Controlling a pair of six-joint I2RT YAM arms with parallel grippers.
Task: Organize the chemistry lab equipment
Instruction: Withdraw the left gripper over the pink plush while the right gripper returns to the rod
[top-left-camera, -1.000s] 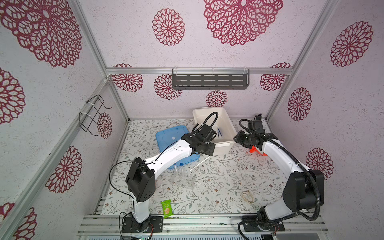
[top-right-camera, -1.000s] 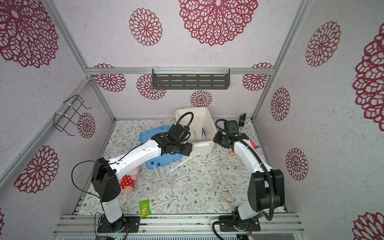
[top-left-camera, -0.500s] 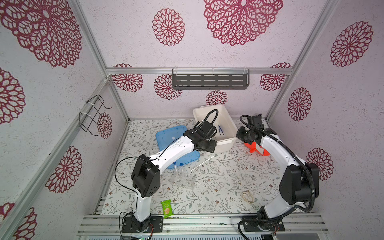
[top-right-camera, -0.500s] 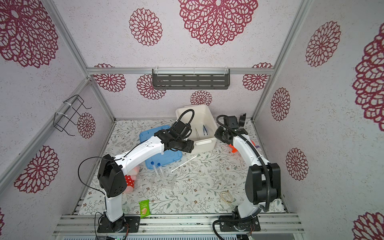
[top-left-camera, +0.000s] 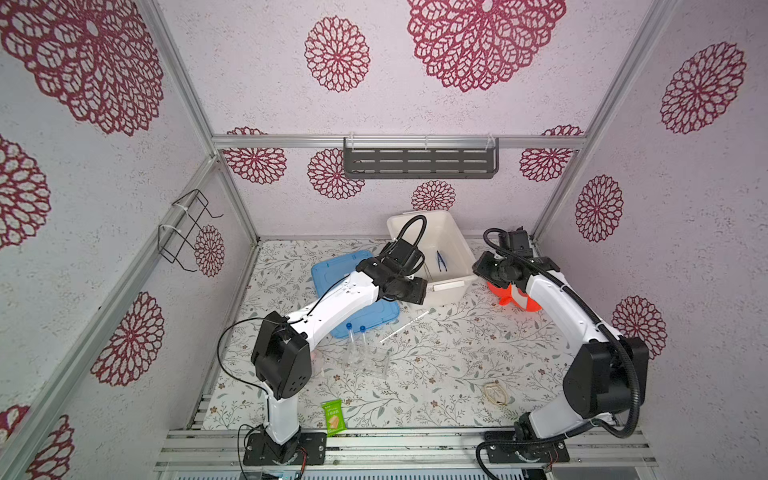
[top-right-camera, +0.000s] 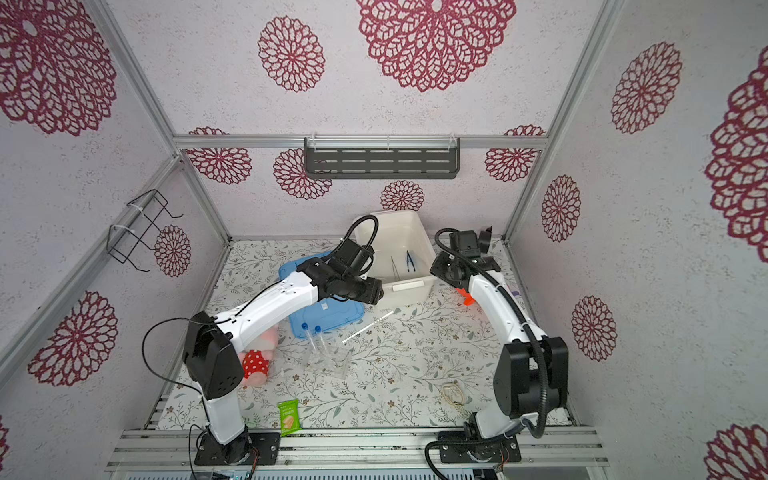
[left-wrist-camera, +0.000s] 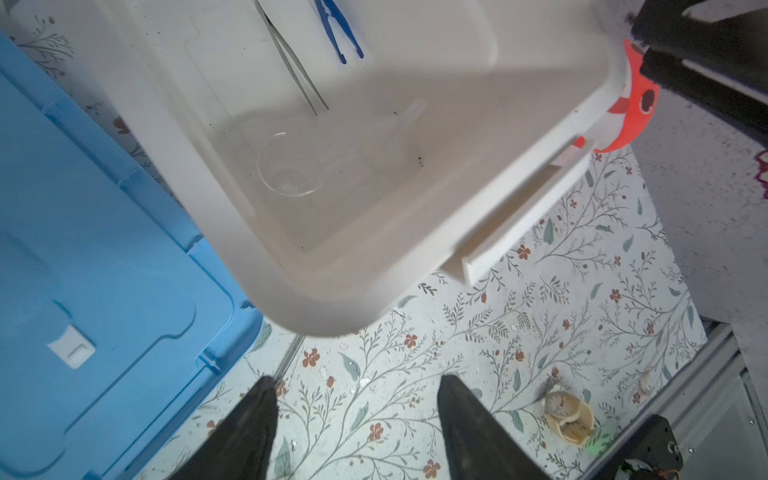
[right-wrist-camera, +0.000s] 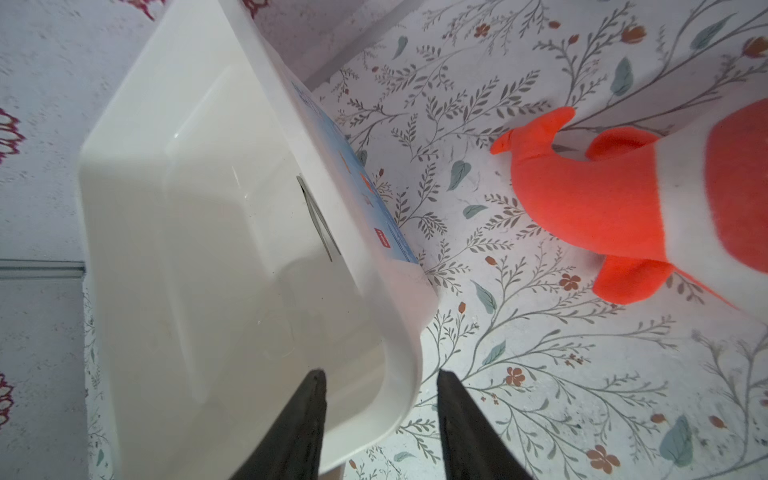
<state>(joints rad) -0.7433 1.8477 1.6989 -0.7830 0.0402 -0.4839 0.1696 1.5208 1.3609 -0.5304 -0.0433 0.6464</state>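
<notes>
Nearest the front edge, a green snack packet (top-left-camera: 333, 417) lies on the floral table (top-left-camera: 457, 353). Beyond it, two clear tubes with blue caps (top-left-camera: 356, 336) sit side by side near a thin clear rod (top-left-camera: 403, 327), at the edge of a blue lid (top-left-camera: 332, 274). Further back, the left gripper (left-wrist-camera: 357, 380) hangs empty, jaws wide, by the near corner of a white bin (top-left-camera: 446, 286). Inside lie dark blue tweezers (left-wrist-camera: 338, 29), metal tweezers (left-wrist-camera: 291, 62) and a clear beaker (left-wrist-camera: 289, 170). The right gripper (right-wrist-camera: 381, 372) has its jaws apart astride the bin's rim, possibly not touching it.

Bright, even, diffuse; only a soft shadow inside the white bin (left-wrist-camera: 166, 145). Bows the frame posts (top-left-camera: 181, 83) at top-view edges. Blurs the left gripper (left-wrist-camera: 357, 384) and right gripper (right-wrist-camera: 382, 374) up close.
</notes>
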